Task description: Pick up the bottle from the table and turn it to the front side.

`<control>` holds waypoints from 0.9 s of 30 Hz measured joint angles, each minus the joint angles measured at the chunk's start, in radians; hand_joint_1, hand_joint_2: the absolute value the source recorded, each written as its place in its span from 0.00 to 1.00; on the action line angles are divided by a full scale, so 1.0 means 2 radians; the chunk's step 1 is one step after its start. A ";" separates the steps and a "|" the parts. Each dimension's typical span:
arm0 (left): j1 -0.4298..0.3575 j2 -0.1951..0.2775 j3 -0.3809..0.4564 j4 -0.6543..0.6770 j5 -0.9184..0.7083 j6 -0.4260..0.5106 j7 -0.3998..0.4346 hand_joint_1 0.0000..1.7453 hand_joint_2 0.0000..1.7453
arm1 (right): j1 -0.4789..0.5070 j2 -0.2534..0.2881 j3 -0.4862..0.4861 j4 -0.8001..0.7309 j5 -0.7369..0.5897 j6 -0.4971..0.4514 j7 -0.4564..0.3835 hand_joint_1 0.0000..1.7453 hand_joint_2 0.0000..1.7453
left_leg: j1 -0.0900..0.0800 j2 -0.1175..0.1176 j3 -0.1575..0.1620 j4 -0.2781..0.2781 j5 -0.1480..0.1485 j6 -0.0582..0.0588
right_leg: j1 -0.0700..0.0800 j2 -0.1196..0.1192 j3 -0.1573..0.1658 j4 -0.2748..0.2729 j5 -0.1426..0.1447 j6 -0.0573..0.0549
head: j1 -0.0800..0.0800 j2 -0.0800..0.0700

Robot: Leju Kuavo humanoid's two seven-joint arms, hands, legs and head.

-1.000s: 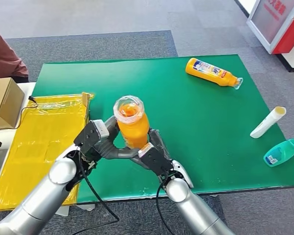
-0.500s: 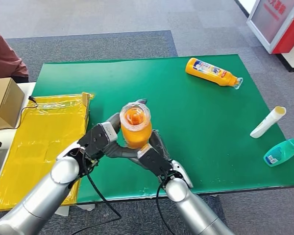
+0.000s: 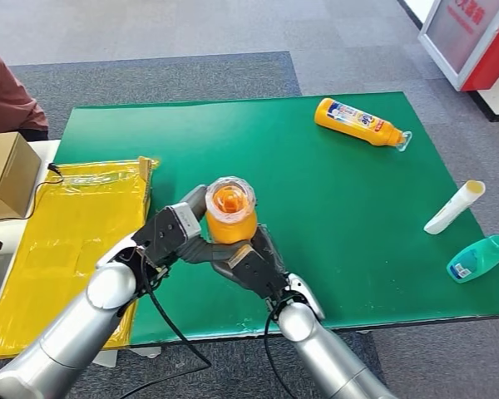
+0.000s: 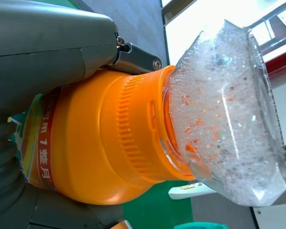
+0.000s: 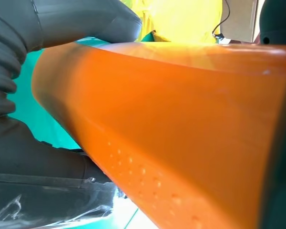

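1. Left hand (image 3: 171, 233) and right hand (image 3: 250, 264) both clamped around orange bottle (image 3: 231, 214), held upright above table (image 3: 335, 249) near front edge.
2. Yellow bag (image 3: 77, 224) at left edge.
3. Second orange bottle (image 3: 360, 121) lying near far right corner.

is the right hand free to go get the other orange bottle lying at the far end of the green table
Probably not as things stand. The right hand and the left hand both hold the orange bottle with the clear cap, so it would have to let go first. The lying orange bottle itself has bare green table around it.
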 joint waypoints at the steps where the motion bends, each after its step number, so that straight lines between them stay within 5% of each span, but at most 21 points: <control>1: 0.000 0.000 0.000 0.000 0.000 0.000 0.000 1.00 1.00 | 0.000 0.001 0.000 0.001 0.000 0.000 0.000 1.00 1.00 | 0.000 0.000 0.000 0.000 0.000 0.000 | 0.000 0.000 0.000 0.000 0.000 0.000 | 0.000 0.000; 5: 0.000 0.000 0.000 0.000 0.000 0.001 0.000 1.00 1.00 | 0.000 0.002 0.000 0.002 0.000 0.000 -0.001 1.00 1.00 | 0.000 0.000 0.000 0.000 0.000 0.000 | 0.000 0.000 0.000 0.000 0.000 0.000 | 0.000 0.000; 7: 0.000 0.000 0.000 0.000 0.000 0.002 0.000 1.00 1.00 | 0.000 0.002 0.000 0.002 0.000 0.000 -0.002 0.65 1.00 | 0.000 0.000 0.000 0.000 0.000 0.000 | 0.000 0.000 0.000 0.000 0.000 0.000 | 0.000 0.000; 9: 0.000 0.000 0.000 0.000 0.000 0.002 0.000 1.00 1.00 | 0.000 0.003 0.000 0.003 0.001 0.000 -0.002 0.15 1.00 | 0.000 0.000 0.000 0.000 0.000 0.000 | 0.000 0.000 0.000 0.000 0.000 0.000 | 0.000 0.000; 11: 0.000 0.000 0.000 0.000 0.000 0.003 -0.001 1.00 1.00 | 0.000 0.003 -0.001 0.003 0.002 0.000 -0.002 0.00 1.00 | 0.000 0.000 0.000 0.000 0.000 0.000 | 0.000 0.000 0.000 0.000 0.000 0.000 | 0.000 0.000; 17: 0.008 0.002 0.005 -0.011 -0.075 0.076 -0.027 1.00 1.00 | 0.002 0.004 -0.005 0.003 0.000 -0.003 0.008 0.00 1.00 | 0.000 0.000 0.000 0.000 0.000 0.000 | 0.000 0.000 0.000 0.000 0.000 0.000 | 0.000 0.000; 21: 0.026 0.004 0.017 -0.060 -0.353 0.214 -0.010 1.00 1.00 | 0.017 0.002 -0.026 -0.001 -0.001 0.001 0.034 0.00 1.00 | 0.000 0.000 0.000 0.000 0.000 0.000 | 0.000 0.000 0.000 0.000 0.000 0.000 | 0.000 0.000; 24: 0.045 0.007 0.024 -0.095 -0.552 0.253 0.018 1.00 1.00 | 0.028 -0.001 -0.049 -0.012 0.001 0.003 0.044 0.00 1.00 | 0.000 0.000 0.000 0.000 0.000 0.000 | 0.000 0.000 0.000 0.000 0.000 0.000 | 0.000 0.000; 27: 0.066 0.009 0.027 -0.117 -0.635 0.279 0.045 1.00 1.00 | 0.035 -0.002 -0.076 -0.030 0.002 0.001 0.047 0.00 1.00 | 0.000 0.000 -0.001 0.000 0.000 0.000 | 0.000 0.000 0.000 0.000 0.000 0.001 | 0.000 0.000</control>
